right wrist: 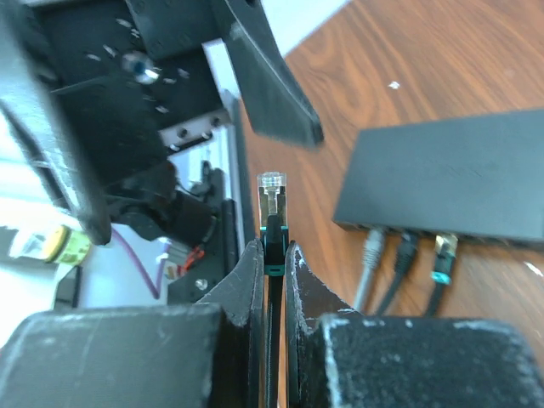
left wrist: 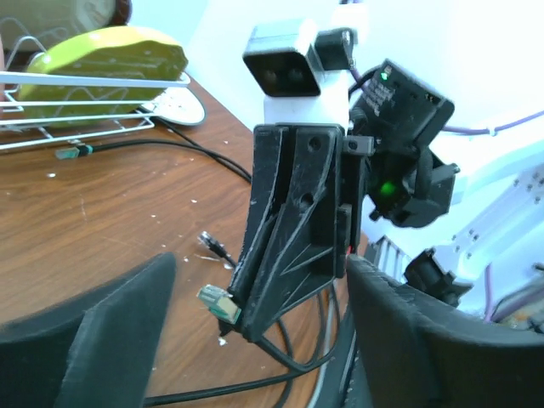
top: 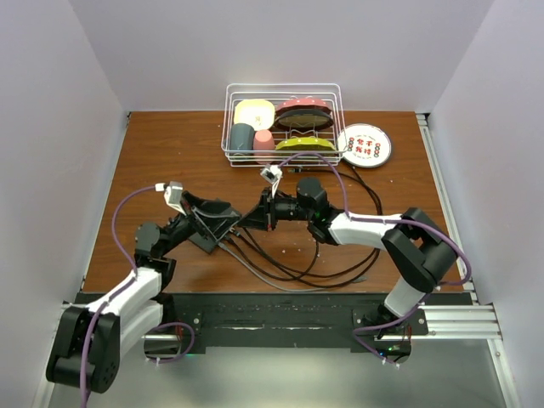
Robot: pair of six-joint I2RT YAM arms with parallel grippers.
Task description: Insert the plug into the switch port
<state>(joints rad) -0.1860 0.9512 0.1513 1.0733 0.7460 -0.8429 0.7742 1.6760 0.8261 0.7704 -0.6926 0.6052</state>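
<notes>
right fingers [right wrist: 246,293] clamped on the clear teal-booted plastic plug [right wrist: 272,204], left fingers [left wrist: 110,340] wide apart, so the unheld flat matte black switch box [right wrist: 450,174] could skid when pushed

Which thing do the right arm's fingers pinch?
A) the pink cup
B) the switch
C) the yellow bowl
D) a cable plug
D: in the right wrist view the fingers close on the plug, while the switch lies apart from it.
</notes>
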